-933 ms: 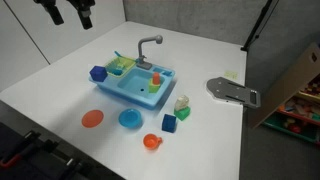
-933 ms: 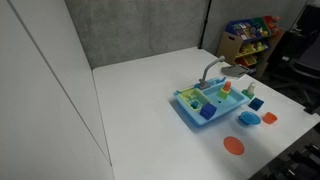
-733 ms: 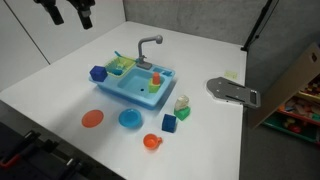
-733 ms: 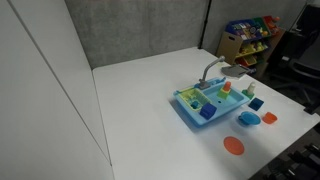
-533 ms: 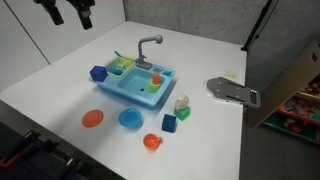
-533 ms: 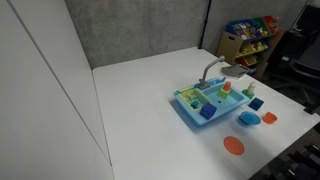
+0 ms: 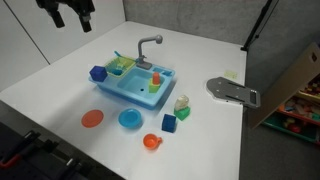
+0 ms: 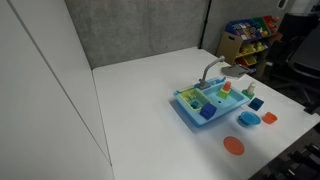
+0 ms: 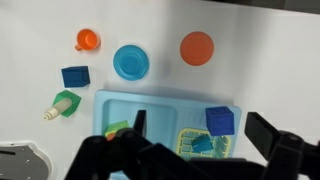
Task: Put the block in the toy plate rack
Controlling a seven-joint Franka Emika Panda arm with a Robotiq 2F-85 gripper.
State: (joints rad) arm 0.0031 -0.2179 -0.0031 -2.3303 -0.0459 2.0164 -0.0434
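Observation:
A dark blue block (image 7: 97, 73) sits on the corner of the light blue toy sink (image 7: 130, 92), beside the yellow-green plate rack (image 7: 121, 65). In the wrist view this block (image 9: 220, 120) is next to the rack (image 9: 203, 147), which holds a teal item. A second blue block (image 7: 169, 124) lies on the table beside the sink and also shows in the wrist view (image 9: 75, 76). My gripper (image 7: 70, 12) hangs high above the toy sink, open and empty. In the wrist view the gripper (image 9: 200, 135) has its jaws wide apart over the rack.
An orange plate (image 7: 92, 119), a blue bowl (image 7: 130, 119), an orange cup (image 7: 151, 142) and a green-white toy bottle (image 7: 181, 106) lie on the white table in front of the sink. A grey metal fixture (image 7: 232, 91) sits near the table edge. The sink has a grey faucet (image 7: 148, 45).
My gripper has shifted slightly in an exterior view, and part of the arm now shows at the top corner of the other. The objects have not moved.

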